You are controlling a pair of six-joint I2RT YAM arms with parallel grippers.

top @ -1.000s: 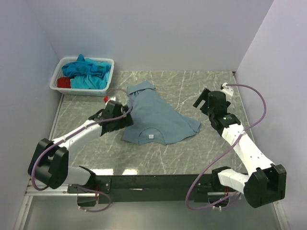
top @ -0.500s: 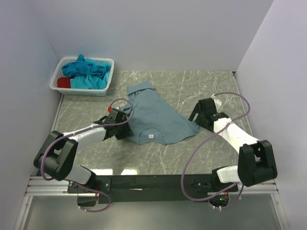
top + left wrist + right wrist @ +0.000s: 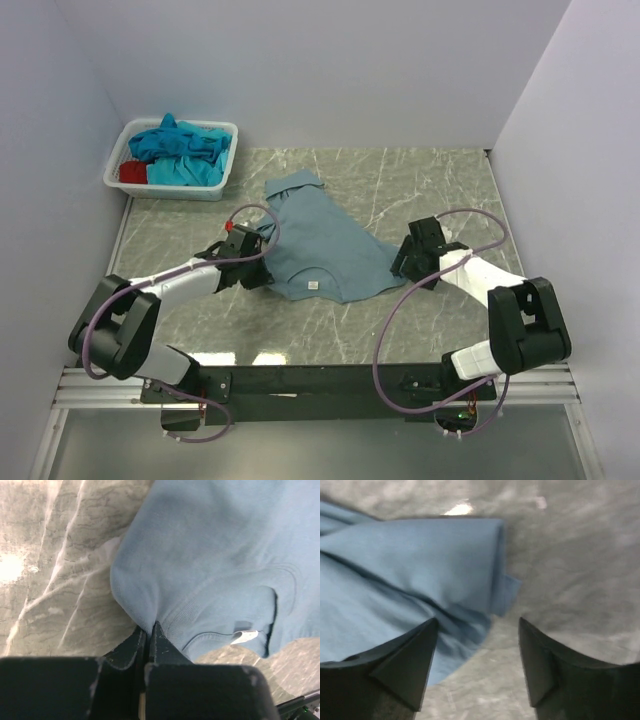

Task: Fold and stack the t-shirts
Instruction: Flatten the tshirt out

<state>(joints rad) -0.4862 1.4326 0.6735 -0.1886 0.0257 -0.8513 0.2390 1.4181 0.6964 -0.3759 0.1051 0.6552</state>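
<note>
The grey-blue t-shirt (image 3: 325, 240) is seen lying loosely spread at the centre of the marbled surface (image 3: 420, 180), its white neck label (image 3: 314, 285) turned toward the lower edge of the frame. At the shirt's lower left, beside the collar, a fold of cloth is pinched by the left tool (image 3: 148, 627), whose jaws are pressed together on it. At the shirt's right corner the right tool (image 3: 477, 622) is held low with its jaws spread; the hem corner is seen between them, and contact cannot be told. In the upper left, turquoise t-shirts (image 3: 180, 145) and a red t-shirt (image 3: 132, 172) are heaped in the white basket (image 3: 180, 124).
</note>
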